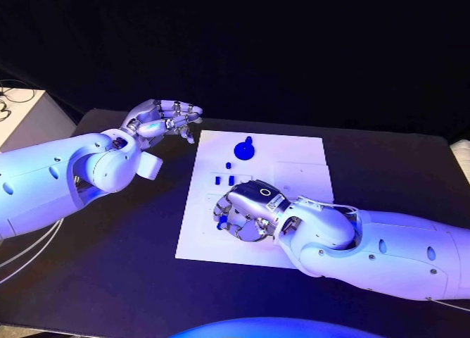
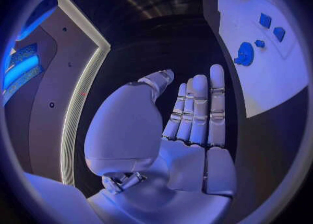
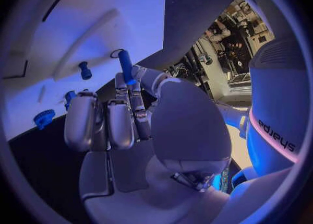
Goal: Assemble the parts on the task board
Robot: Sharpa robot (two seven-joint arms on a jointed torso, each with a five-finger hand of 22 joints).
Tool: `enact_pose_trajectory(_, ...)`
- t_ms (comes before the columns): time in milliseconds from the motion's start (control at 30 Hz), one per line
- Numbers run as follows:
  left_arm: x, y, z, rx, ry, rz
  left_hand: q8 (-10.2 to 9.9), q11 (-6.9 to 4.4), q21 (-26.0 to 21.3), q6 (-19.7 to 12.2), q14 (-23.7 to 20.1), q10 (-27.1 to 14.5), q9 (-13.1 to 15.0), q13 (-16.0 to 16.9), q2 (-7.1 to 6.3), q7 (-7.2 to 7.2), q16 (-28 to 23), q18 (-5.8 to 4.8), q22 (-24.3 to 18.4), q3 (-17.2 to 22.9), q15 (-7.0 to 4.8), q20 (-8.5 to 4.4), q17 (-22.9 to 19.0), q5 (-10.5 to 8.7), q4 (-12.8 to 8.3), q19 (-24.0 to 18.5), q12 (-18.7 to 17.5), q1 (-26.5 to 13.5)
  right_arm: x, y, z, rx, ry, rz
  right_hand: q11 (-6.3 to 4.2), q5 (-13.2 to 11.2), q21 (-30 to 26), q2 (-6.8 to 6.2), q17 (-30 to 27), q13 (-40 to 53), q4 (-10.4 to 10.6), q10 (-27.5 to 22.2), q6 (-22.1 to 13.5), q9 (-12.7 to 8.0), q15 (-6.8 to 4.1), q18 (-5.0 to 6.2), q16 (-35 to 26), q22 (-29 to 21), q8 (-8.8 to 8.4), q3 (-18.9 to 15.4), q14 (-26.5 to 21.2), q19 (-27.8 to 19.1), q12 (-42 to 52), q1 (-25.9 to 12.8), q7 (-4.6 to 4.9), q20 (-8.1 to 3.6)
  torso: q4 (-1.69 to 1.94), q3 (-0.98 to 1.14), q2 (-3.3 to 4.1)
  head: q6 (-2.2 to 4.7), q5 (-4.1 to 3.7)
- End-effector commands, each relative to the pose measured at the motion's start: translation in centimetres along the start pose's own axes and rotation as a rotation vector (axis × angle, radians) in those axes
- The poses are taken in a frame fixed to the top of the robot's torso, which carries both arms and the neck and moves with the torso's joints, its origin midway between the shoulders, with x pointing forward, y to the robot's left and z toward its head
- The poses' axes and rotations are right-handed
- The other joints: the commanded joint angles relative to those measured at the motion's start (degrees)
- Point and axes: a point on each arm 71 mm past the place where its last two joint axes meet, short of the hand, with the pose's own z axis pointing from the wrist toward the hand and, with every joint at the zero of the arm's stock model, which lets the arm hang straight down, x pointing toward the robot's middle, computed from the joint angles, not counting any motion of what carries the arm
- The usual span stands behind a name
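The right robot hand point(image 1: 248, 211) holds a blue peg point(image 3: 125, 66) over the white task board point(image 1: 296, 169).
The left robot hand point(image 1: 164, 120) is open and holds nothing, just off the board's far left corner. A round blue part point(image 1: 243, 150) and small blue parts point(image 1: 224, 180) lie on the board.

Blue part point(image 1: 223, 220) half-hidden under right robot hand point(image 1: 251, 211)

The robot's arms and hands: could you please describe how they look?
Both arms are glossy white shells with small oval holes. The left hand and right hand are silver and jointed, with pale finger pads. Thin cables hang below the left arm.
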Motion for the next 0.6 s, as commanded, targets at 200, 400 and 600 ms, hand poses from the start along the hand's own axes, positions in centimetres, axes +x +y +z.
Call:
enact_pose_trajectory(200,0.12,-0.06,-0.04,0.005,0.017,-0.013,0.2,0.28,-0.2,-0.4,-0.4,-0.1,0.0,-0.1,0.05,0.17,0.4,0.78,-0.1,0.0,0.11,0.11,0.1,0.05,0.3,0.0,-0.2,0.0,0.24,-0.33,-0.16,0.001,-0.006,-0.042,-3.28,0.4,0.0,1.19,-0.1,2.4,-1.3,3.8,0.0,0.1,-0.37,-0.36,0.3,0.0,0.37,0.9,1.7,0.1,0.3,1.7,0.25,-0.5,-0.01,-0.03,-0.05,-0.23,-0.02)
enact_pose_trajectory(400,0.05,-0.05,-0.1,0.003,0.017,-0.013,0.3,0.26,-0.3,-0.4,-0.4,-0.1,0.0,-0.1,0.11,0.15,0.4,0.79,-0.1,0.0,0.12,0.14,0.1,0.04,0.5,0.0,-0.2,-0.1,0.19,-0.48,-0.27,0.006,-0.01,-0.052,-3.28,0.4,0.0,1.19,-0.1,2.4,-1.3,3.8,0.0,0.1,-0.37,-0.36,0.3,0.0,0.37,0.9,1.7,0.1,0.3,1.7,0.25,-0.5,0.01,-0.03,0.0,-0.27,-0.01)
enact_pose_trajectory(600,-0.02,-0.04,-0.12,0.002,0.015,-0.012,0.3,0.26,-0.3,-0.4,-0.4,-0.1,0.0,-0.1,0.11,0.15,0.4,0.79,-0.1,0.0,0.12,0.14,0.1,0.04,0.5,0.0,-0.2,-0.1,0.18,-0.57,-0.41,0.006,-0.005,-0.057,-3.26,0.4,0.1,1.17,0.1,2.4,-1.4,3.8,0.0,0.1,-0.36,-0.39,0.4,0.2,0.37,0.9,1.8,0.1,0.3,1.7,0.26,-0.49,0.02,-0.04,-0.01,-0.41,-0.02)
